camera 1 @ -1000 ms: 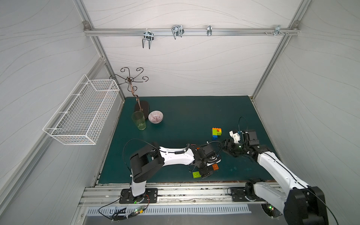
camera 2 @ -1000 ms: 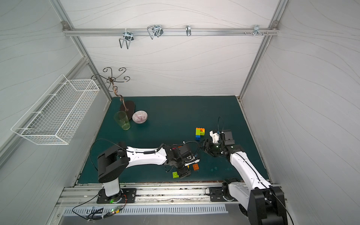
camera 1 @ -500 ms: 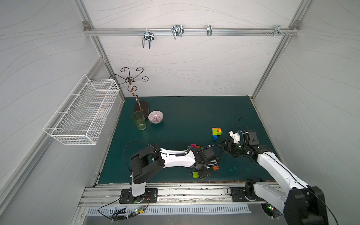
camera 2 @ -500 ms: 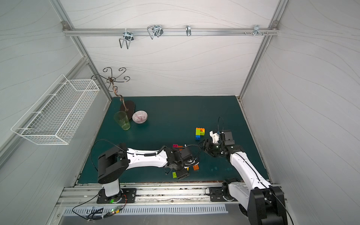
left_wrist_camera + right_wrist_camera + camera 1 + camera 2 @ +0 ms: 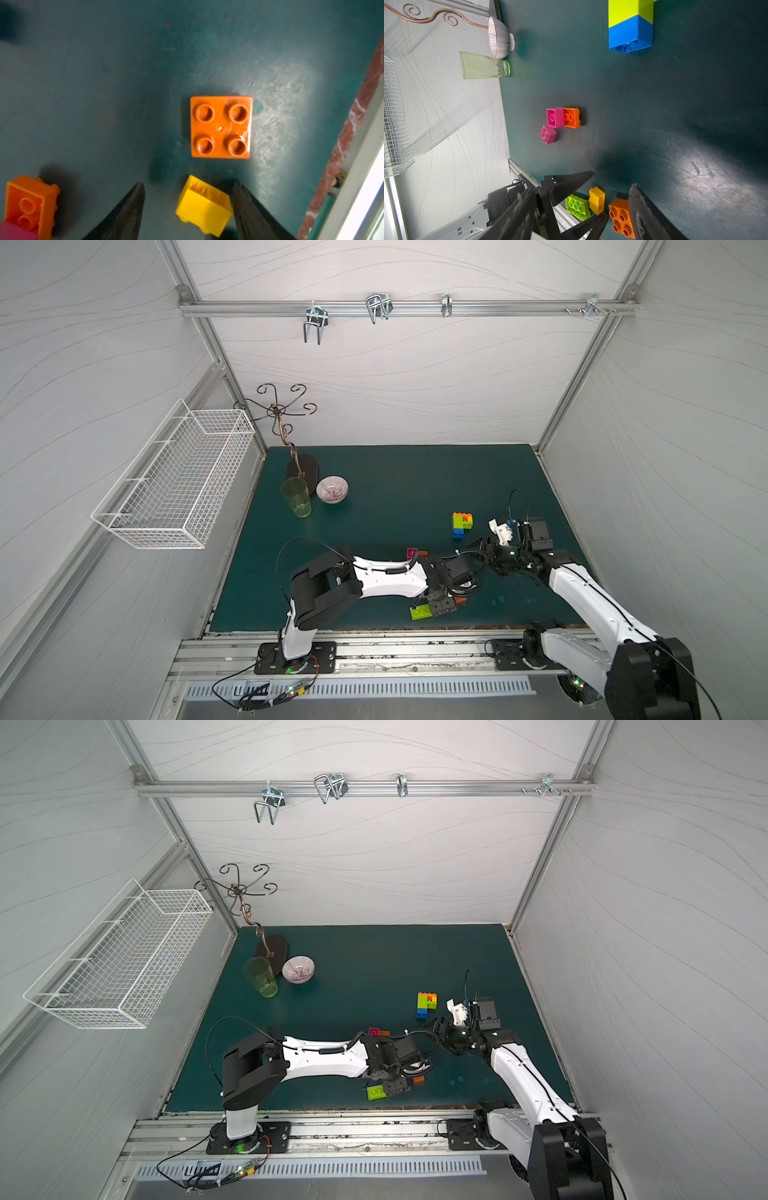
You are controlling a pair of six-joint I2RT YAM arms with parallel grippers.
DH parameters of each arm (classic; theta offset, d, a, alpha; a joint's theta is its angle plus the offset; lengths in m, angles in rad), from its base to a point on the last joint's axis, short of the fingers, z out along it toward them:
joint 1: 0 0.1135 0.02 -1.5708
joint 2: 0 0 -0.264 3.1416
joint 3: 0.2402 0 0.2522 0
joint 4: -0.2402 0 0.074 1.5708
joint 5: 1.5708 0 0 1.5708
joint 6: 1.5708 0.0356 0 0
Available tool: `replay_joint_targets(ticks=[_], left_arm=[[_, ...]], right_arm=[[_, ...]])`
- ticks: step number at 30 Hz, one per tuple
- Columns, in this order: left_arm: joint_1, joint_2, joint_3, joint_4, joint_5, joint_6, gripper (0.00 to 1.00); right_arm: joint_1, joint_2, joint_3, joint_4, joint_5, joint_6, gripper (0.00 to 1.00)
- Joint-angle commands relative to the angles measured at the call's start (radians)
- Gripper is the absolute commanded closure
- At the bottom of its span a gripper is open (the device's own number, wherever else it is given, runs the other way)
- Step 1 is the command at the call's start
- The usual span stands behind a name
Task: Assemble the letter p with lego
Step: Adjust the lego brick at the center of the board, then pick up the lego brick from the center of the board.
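My left gripper (image 5: 188, 184) stands partly open and holds nothing. The yellow brick (image 5: 204, 207) lies tipped on its side between the fingers (image 5: 128, 212), close against one, with a gap to the other. Its longer side seems to run across that gap, slightly skewed, so I judge the coming move is to close squarely on it. Just past my fingertips sits an orange square brick (image 5: 221, 127), studs up; a lime brick (image 5: 577, 206) lies beside it. My right gripper (image 5: 612, 178) hangs near, jaws apart and empty, but the left is nearer. Farther off lie two magenta bricks (image 5: 555, 117) and a tipped orange brick (image 5: 572, 117). Farthest, on my right arm's side, is the started stack (image 5: 461, 524). I can read no writing on anything.
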Motion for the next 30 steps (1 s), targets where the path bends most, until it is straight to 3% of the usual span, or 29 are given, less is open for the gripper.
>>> replay_joint_targets(ticks=[1, 8, 19, 25, 30], left_arm=[[0.004, 0.052, -0.013, -0.004, -0.069, 0.021, 0.31], [0.042, 0.058, -0.011, 0.008, -0.064, -0.010, 0.38], [0.082, -0.002, -0.046, 0.004, 0.057, -0.061, 0.39], [0.082, -0.054, -0.089, -0.002, 0.056, -0.124, 0.29], [0.082, -0.100, -0.125, 0.009, 0.068, -0.174, 0.31]], right_arm=[[-0.005, -0.011, -0.015, 0.008, -0.012, -0.013, 0.28], [-0.005, -0.009, -0.017, 0.013, -0.019, -0.011, 0.28], [-0.006, -0.021, -0.020, 0.012, -0.028, -0.009, 0.28], [-0.005, -0.016, -0.024, 0.016, -0.032, -0.011, 0.28], [-0.004, -0.012, -0.029, 0.030, -0.039, -0.007, 0.28]])
